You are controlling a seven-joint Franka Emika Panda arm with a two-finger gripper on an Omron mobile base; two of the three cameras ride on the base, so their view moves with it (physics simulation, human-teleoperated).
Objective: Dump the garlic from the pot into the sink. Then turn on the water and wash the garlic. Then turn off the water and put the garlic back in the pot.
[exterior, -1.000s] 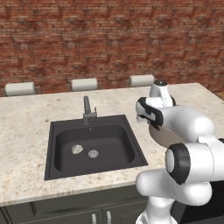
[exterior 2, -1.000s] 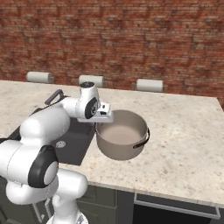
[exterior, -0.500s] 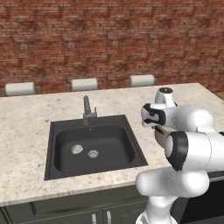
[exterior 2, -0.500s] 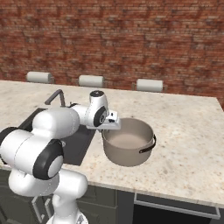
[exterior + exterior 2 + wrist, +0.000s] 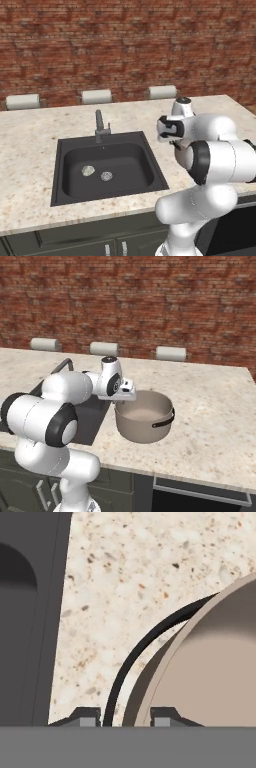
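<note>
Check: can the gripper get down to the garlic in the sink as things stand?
Probably not yet: the gripper is shut on the pot by its handle. The garlic lies uncovered in the sink beside the drain.

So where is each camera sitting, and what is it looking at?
Left base view: behind the arm's left, looking down at the sink and garlic; arm at lower right.
Right base view: behind its right, on the pot; arm at lower left.
Hand view: on the hand, gripper astride the pot's handle.
Both base views share sink and counter.
</note>
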